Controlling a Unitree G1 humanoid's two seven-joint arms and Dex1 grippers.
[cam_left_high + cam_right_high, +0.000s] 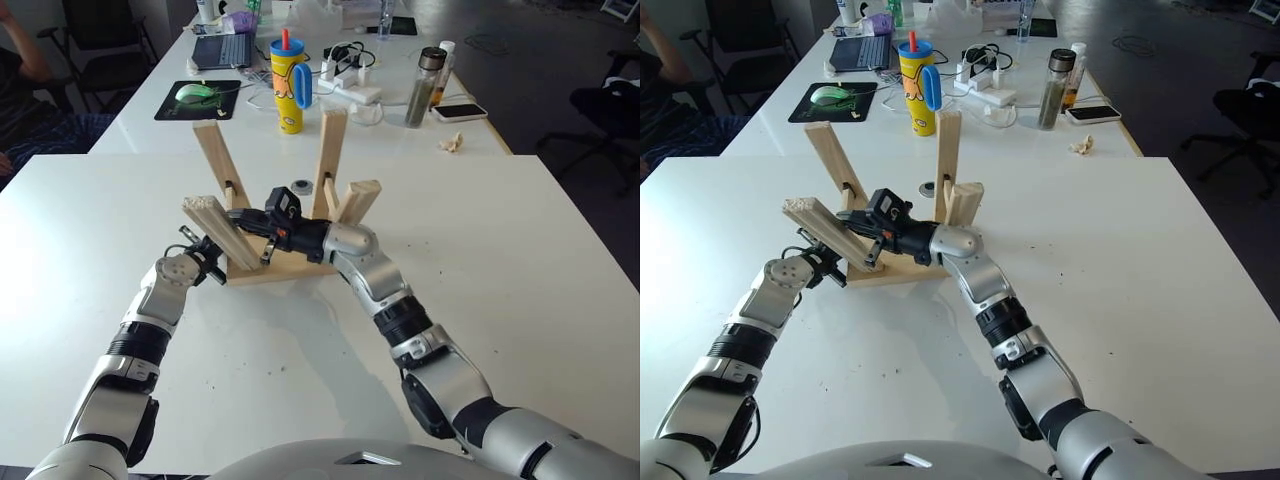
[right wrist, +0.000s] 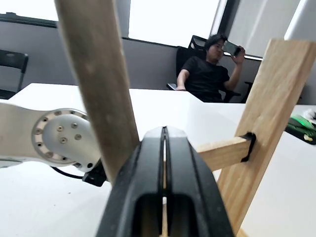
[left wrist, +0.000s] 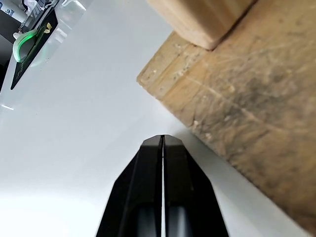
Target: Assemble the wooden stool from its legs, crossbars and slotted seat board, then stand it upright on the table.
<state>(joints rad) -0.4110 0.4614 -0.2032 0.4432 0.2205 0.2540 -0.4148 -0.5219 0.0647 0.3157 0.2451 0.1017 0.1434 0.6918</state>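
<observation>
the wooden stool (image 1: 285,262) sits upside down near the middle of the white desk (image 1: 520,260), its slotted seat board (image 3: 256,94) flat on the surface and its legs pointing up and splaying outward. four legs appear seated in the board, and a crossbar (image 2: 222,150) joins a far leg (image 2: 269,113), so assembly looks all but done. what seems left is checking the joints, then turning the stool over onto its feet. the board's long axis runs roughly across the desk from the robot's left to its right. the near left leg (image 1: 222,232) leans toward the robot's left. the left end effector (image 3: 162,143), clenched and empty, rests just beside the board's near left corner. the right end effector (image 2: 164,132), fingers pressed together with nothing clearly between them, sits among the legs above the board.
</observation>
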